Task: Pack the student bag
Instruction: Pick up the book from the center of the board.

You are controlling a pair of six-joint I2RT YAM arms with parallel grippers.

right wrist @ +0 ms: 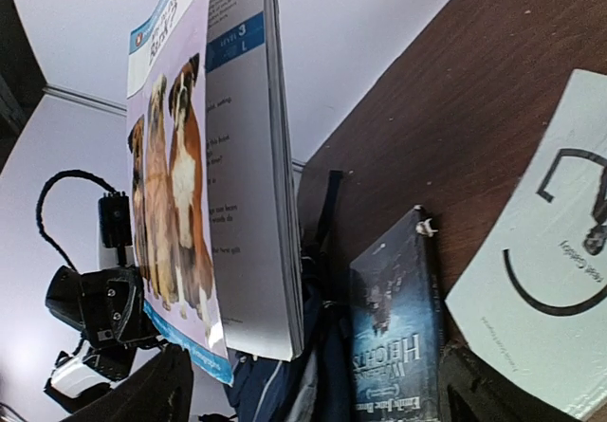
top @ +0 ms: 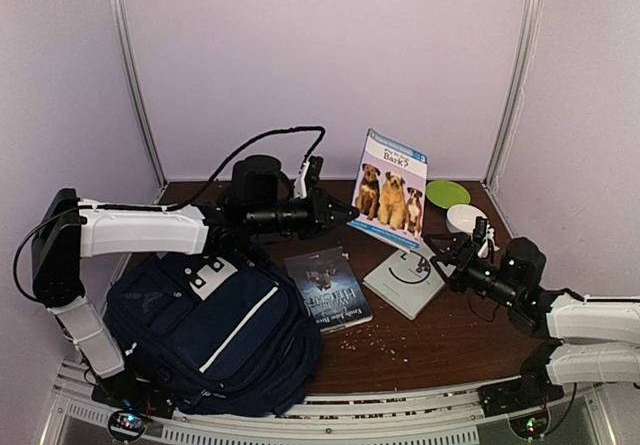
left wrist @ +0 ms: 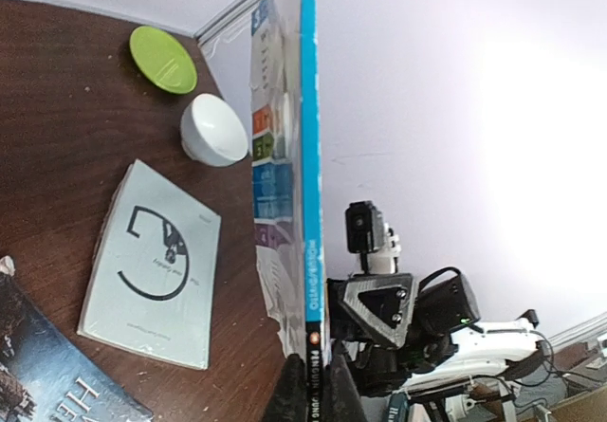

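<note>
Far L I've got the student bag (top: 215,330): navy, lying flat at the front-L of the table (top: 440,350), under my L arm. L gripper (top: 338,211) is pinched tight on the lower-L corner of the dog book (top: 392,187), which is held upright, cover twd the top cam. Dark book (top: 328,287) lies flat, its L edge right against the bag. Pale booklet (top: 408,277) is just R of it. Green plate (top: 447,193) & white bowl (top: 466,218) are at the back R. R gripper (top: 447,253) sits by the booklet's R edge, fingers spread wide, nothing btwn them.
</note>
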